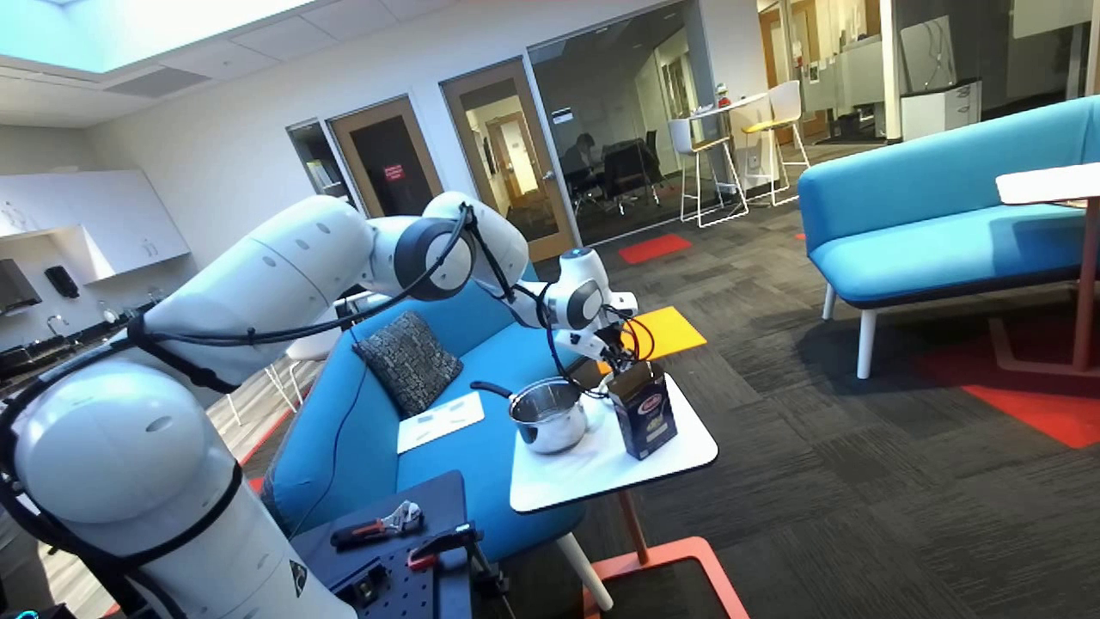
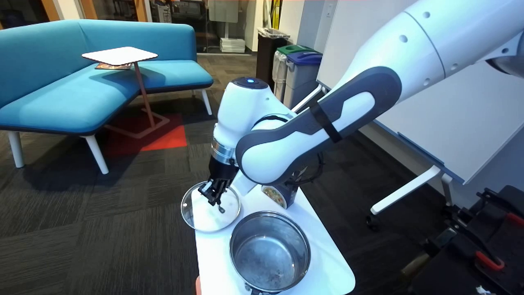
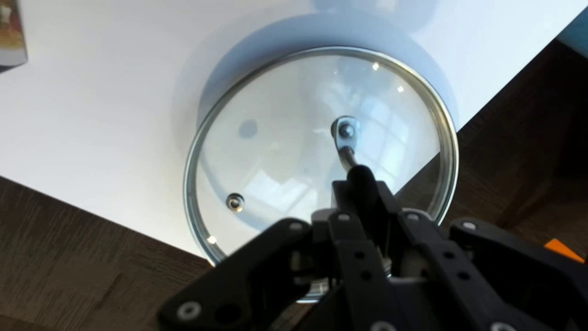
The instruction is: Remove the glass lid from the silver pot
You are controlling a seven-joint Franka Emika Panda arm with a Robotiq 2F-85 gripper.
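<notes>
Wrist view shows jaws closed on the handle (image 3: 360, 178) of the glass lid (image 3: 287, 142) below; near them the silver pot (image 2: 268, 258) is uncovered, so placing seems in hand, calling next for more counter (image 3: 101, 115) underneath.

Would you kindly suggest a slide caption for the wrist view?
The gripper holds the black handle of the glass lid, which extends past the edge of a white tabletop.

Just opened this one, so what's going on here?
A robot arm has its tool closed on the handle of the glass lid. The lid is off the silver pot, which stands open on a small white table. The lid reaches partly past the table's edge and appears to be held above it.
</notes>
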